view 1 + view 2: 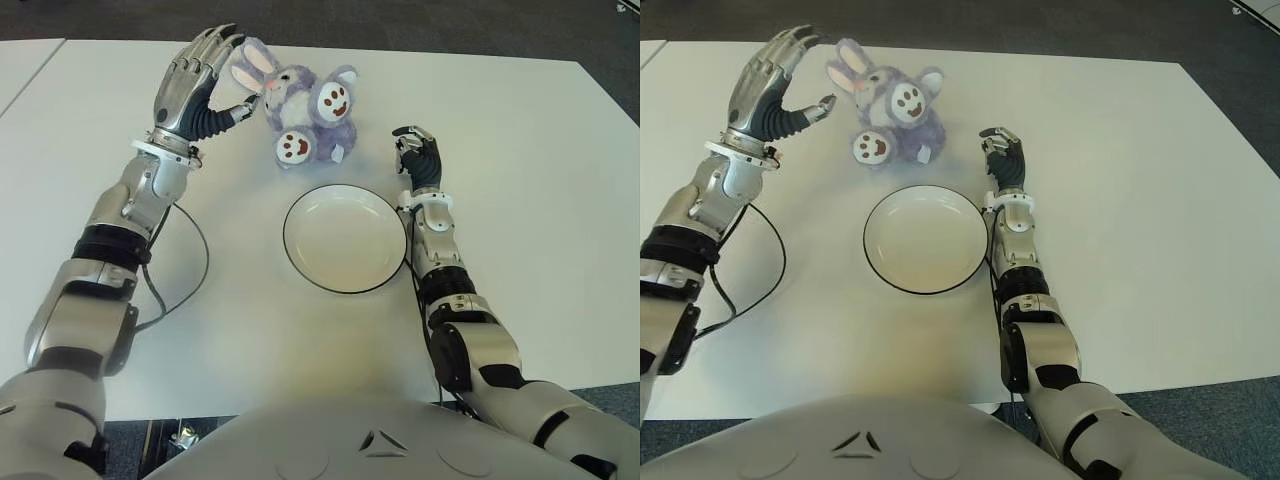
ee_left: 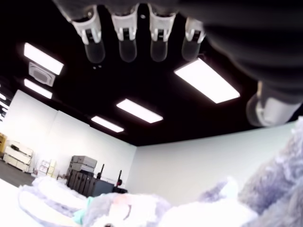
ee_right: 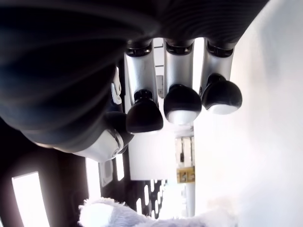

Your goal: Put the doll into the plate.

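Fingers, left hand (image 1: 200, 85): spread and raised, the four fingers (image 1: 215, 45) arched above the doll's ear and the thumb reaching toward its head; they close on nothing, and whether the thumb tip touches the plush cannot be told.
Fingers, right hand (image 1: 1002, 158): curled inward toward the palm, holding nothing.
Left hand, place: near the far edge of the bench (image 1: 520, 160), toward its far left corner, just beside the doll on the doll's left.
Right hand, place: just beside the plate's far right rim, near the doll's right side and apart from it.
Doll (image 1: 300, 105): a purple plush rabbit with white ears, white face and white paw pads, lying on the bench near the far edge, just beyond the plate and outside it.
Plate (image 1: 300, 255): white, round, dark-rimmed, with nothing in it, at the middle of the bench between the two arms.
Cable (image 1: 195, 270): a black lead running from the left forearm in a loop over the bench toward the near edge.
Left wrist view: fingertips above, plush fur below with open air between.
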`<state>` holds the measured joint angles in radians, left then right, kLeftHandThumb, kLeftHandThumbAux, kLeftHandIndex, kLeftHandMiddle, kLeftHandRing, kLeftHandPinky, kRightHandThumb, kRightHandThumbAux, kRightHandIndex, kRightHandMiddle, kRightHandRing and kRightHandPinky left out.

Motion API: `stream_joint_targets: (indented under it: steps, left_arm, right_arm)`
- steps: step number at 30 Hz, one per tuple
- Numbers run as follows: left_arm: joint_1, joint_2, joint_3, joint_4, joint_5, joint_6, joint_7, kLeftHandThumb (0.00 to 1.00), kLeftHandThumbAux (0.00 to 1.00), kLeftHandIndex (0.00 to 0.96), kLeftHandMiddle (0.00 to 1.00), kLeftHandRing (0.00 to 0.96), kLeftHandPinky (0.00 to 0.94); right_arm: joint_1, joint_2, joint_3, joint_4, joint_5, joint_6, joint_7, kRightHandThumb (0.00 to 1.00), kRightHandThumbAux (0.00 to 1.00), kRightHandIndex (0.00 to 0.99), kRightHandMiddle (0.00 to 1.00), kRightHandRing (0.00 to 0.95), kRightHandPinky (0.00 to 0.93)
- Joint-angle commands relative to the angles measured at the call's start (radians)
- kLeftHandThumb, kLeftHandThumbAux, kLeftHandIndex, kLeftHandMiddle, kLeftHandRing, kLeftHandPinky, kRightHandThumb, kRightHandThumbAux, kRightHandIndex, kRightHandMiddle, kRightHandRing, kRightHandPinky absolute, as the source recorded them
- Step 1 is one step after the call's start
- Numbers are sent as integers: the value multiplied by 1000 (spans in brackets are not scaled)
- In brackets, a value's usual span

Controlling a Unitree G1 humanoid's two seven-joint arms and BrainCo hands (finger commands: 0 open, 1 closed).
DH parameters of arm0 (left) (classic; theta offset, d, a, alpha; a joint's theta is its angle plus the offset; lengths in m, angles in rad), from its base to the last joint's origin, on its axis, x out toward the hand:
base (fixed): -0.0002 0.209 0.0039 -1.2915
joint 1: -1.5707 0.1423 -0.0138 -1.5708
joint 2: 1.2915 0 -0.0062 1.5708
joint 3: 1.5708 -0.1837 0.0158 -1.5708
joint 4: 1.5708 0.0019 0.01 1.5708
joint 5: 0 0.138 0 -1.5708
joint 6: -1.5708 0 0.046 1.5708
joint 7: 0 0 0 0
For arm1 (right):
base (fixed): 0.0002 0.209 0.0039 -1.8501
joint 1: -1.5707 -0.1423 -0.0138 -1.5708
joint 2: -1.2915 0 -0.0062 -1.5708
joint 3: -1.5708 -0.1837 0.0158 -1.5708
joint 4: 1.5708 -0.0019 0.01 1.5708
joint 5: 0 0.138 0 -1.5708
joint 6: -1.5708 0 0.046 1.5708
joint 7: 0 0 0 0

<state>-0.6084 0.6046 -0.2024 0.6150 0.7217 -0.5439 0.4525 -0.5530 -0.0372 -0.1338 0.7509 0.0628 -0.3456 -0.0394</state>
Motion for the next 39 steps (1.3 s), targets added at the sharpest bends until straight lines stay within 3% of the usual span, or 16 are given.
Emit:
stream_joint_targets:
  steps: [1, 14, 28, 39]
  left_arm:
    - [-21, 34, -45, 12, 57, 8, -25, 408, 231, 0, 0, 0, 0]
    - [-109, 63, -144, 37, 143, -55, -11, 486, 145, 0, 0, 0, 0]
    - [-223, 54, -249, 111, 262, -73, 85, 481, 169, 0, 0, 0, 0]
    - [-391, 40, -389, 291, 386, -123, 201, 427, 172, 0, 0, 0, 0]
  right_arm:
    - [37, 12, 3, 38, -2, 28, 0, 705, 721, 440, 872, 871, 857]
    - [31, 7, 5, 41, -2, 47, 10, 706, 720, 440, 870, 873, 853]
    - [35, 1, 14, 28, -9, 72, 11, 704, 721, 440, 862, 868, 849]
    - [44, -4, 23, 8, -11, 90, 12, 705, 720, 440, 872, 875, 860]
